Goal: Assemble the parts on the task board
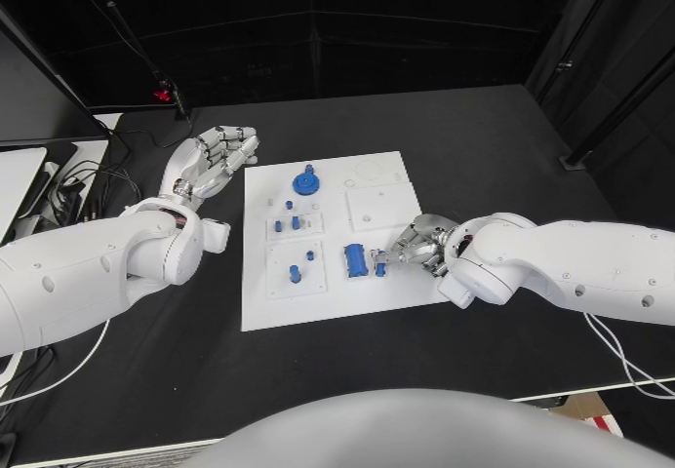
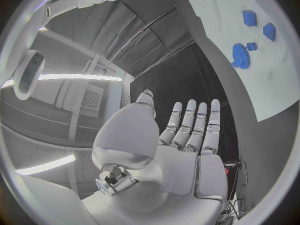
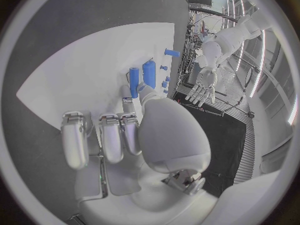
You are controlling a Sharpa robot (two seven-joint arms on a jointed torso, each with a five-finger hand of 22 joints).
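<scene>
My right hand [image 1: 417, 244] pinches a small blue cylinder [image 1: 379, 260] upright in its fingers [image 3: 128, 107], the blue block [image 1: 355, 259] just beyond them; left hand [image 1: 211, 161] spread wide, well apart.

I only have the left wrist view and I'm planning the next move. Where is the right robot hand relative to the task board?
Observer: In the head view, the right robot hand is over the near right part of the task board, with its fingertips at a small blue cylinder.
Operator: Is it gripping that piece?
Observer: I cannot tell. In the right wrist view, the thumb tip is right at the cylinder, which stands beside a larger blue block. The other fingers stretch out over the board.
Operator: Is my left robot hand over the board?
Observer: No. The left robot hand is open over the black table, beside the board's far left corner.
</scene>
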